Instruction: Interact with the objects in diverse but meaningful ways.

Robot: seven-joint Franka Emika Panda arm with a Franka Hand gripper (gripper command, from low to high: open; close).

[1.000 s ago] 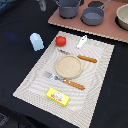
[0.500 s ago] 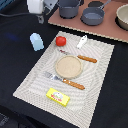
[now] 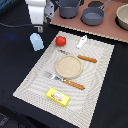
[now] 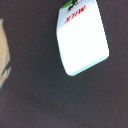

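Observation:
A pale blue milk carton (image 3: pixel 36 41) lies on the dark cloth at the exterior view's left; in the wrist view it is a whitish box (image 4: pixel 82 40) with red "MILK" lettering. My gripper (image 3: pixel 38 29) hangs just above and behind it, not touching; its fingers are too blurred to read but one shows at the left edge of the wrist view. A red tomato (image 3: pixel 60 40) and a small white piece (image 3: pixel 81 41) sit at the far edge of the striped placemat (image 3: pixel 30 82). The flat yellow packet (image 3: pixel 58 96) lies near its front edge. A dark grey frying pan (image 3: pixel 92 16) rests on the brown board behind.
A round beige plate (image 3: pixel 68 66) is mid-mat, with a knife (image 3: pixel 84 58) behind it and a fork (image 3: pixel 65 81) in front. A grey pot (image 3: pixel 68 8) and a beige bowl (image 3: pixel 123 16) stand on the board. One gripper finger shows in the wrist view.
The arm has come into the exterior view from the top left and moved down toward the pale blue milk carton. The objects on the mat have not moved.

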